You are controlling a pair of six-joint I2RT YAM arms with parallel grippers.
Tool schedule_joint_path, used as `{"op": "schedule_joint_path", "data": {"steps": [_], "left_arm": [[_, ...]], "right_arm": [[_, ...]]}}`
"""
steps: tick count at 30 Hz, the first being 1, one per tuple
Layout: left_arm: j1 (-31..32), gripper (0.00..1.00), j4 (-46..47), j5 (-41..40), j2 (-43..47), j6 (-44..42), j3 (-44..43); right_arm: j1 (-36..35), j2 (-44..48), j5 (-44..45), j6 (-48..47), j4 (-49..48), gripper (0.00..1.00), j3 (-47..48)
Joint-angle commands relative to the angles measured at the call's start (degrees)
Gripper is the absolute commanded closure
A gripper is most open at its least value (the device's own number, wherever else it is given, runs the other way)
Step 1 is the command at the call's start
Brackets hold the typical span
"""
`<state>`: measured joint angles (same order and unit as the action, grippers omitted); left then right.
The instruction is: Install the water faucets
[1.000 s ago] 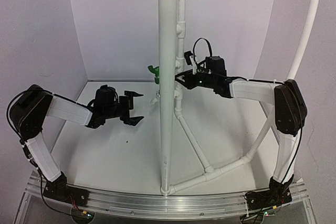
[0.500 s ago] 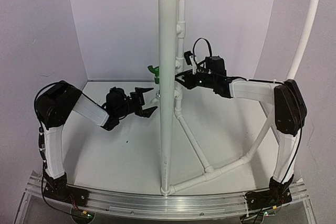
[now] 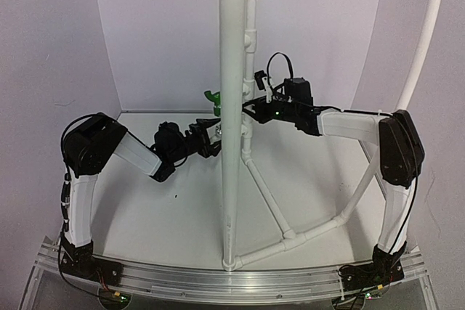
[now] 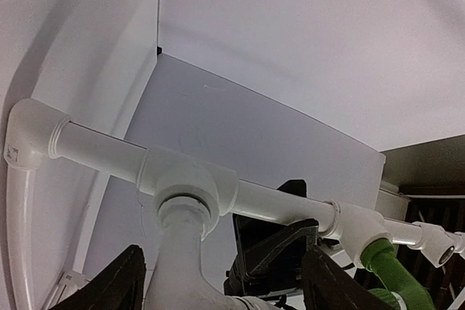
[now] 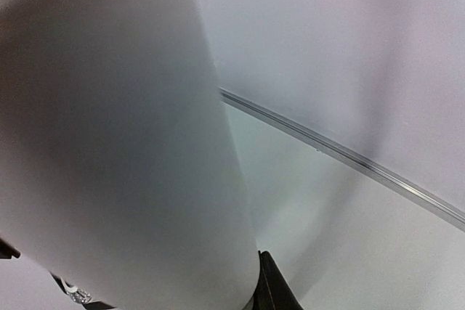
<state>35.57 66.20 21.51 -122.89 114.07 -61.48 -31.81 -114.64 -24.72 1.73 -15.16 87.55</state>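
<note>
The white faucet [image 3: 216, 133] sticks out to the left of the thin upright pipe [image 3: 251, 34], low down. In the left wrist view the faucet [image 4: 182, 252] stands with its end in a white tee outlet [image 4: 190, 186]. My left gripper [image 3: 209, 140] is open, its fingers [image 4: 120, 288] on either side of the faucet with gaps. The green faucet [image 3: 211, 97] sits in the tee above and also shows in the left wrist view [image 4: 385, 266]. My right gripper [image 3: 249, 109] is shut on the thin upright pipe from the right. One of its fingers [image 5: 275, 292] rests against the pipe [image 5: 123, 165].
A thick white upright pipe [image 3: 231, 143] stands in front of the thin one and hides part of both faucets. Slanted pipes [image 3: 269, 194] run down to a joint on the floor. A curved pipe [image 3: 425, 41] rises at the right. White walls close in behind.
My left arm has swung right and forward, bringing its open gripper from the left of the table up around the white faucet. The right arm has not moved.
</note>
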Motion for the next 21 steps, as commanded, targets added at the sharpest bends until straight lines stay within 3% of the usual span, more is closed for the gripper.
{"op": "schedule_joint_path", "data": {"steps": [1, 11, 16, 18, 21], "left_arm": [[-0.1, 0.32, 4.4, 1.6, 1.9, 14.8, 0.0], [-0.1, 0.54, 5.6, 1.4, 1.7, 13.8, 0.9], [-0.1, 0.72, 7.0, 0.7, 0.4, 14.2, 1.7], [-0.1, 0.71, 7.2, 0.6, 0.2, 14.2, 1.6], [0.0, 0.47, 7.6, 0.5, 0.4, 14.6, 2.0]], "right_arm": [[-1.8, -2.3, -5.3, 7.8, 2.3, 1.0, 1.4], [-1.8, -2.0, -5.3, 7.6, 2.3, 1.0, 0.8], [-1.8, -1.8, -5.4, 7.5, 2.4, 1.0, 0.5], [-1.9, -1.7, -5.4, 7.5, 2.4, 1.0, 0.4], [-1.9, -1.6, -5.4, 7.4, 2.4, 1.0, 0.1]]}}
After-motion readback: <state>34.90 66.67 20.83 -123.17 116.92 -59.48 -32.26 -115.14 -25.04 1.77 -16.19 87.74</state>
